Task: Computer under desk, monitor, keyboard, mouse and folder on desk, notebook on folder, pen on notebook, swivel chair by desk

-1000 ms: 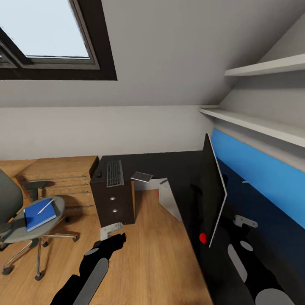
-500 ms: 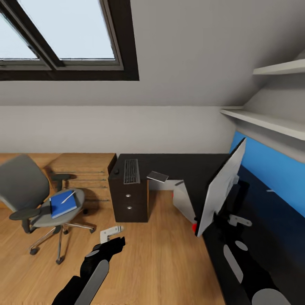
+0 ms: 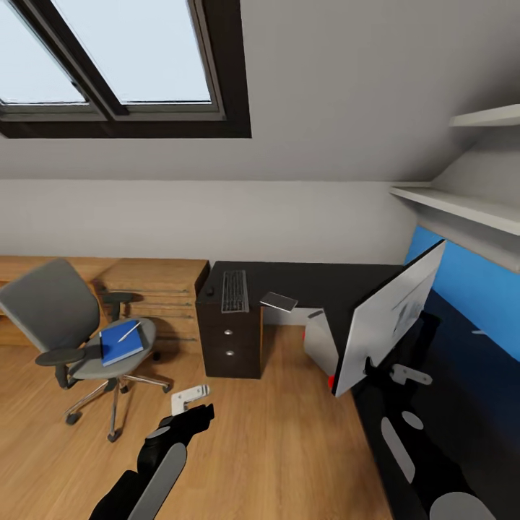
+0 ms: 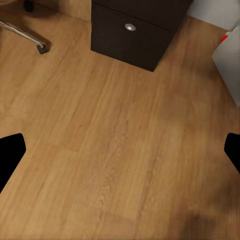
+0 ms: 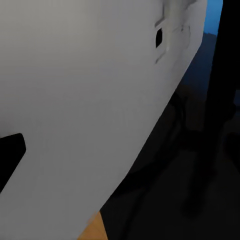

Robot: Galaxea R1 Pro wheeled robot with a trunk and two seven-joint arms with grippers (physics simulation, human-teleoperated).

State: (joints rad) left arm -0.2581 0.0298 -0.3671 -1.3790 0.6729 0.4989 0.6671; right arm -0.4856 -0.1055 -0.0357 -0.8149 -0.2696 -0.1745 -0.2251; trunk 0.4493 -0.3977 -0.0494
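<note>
The monitor (image 3: pixel 386 318) leans over the black desk (image 3: pixel 325 282) at the right, its silver-white back (image 5: pixel 85 100) towards me. My right gripper (image 3: pixel 408 375) is close behind the monitor's lower edge, and its one visible fingertip (image 5: pixel 10 155) stands wide, so it is open. On the desk's far wing lie the keyboard (image 3: pixel 235 291), the mouse (image 3: pixel 210 292) and a flat grey notebook (image 3: pixel 279 301). The blue folder (image 3: pixel 120 343) with the white pen (image 3: pixel 129 331) rests on the swivel chair (image 3: pixel 65 310) at the left. The white computer (image 3: pixel 318 345) sits under the desk. My left gripper (image 3: pixel 189 397) hangs open above bare floor (image 4: pixel 120 150).
A black drawer unit (image 3: pixel 230 347) stands under the keyboard end of the desk. Light wooden cabinets (image 3: pixel 155 285) line the wall behind the chair. A blue panel (image 3: pixel 469 282) and white shelves (image 3: pixel 462 206) run along the right wall. Open wooden floor (image 3: pixel 274 433) lies between chair and desk.
The head view has swung left, so everything sits further right in the picture. The monitor has turned from edge-on to back-facing and now leans. Both arms keep their place in view.
</note>
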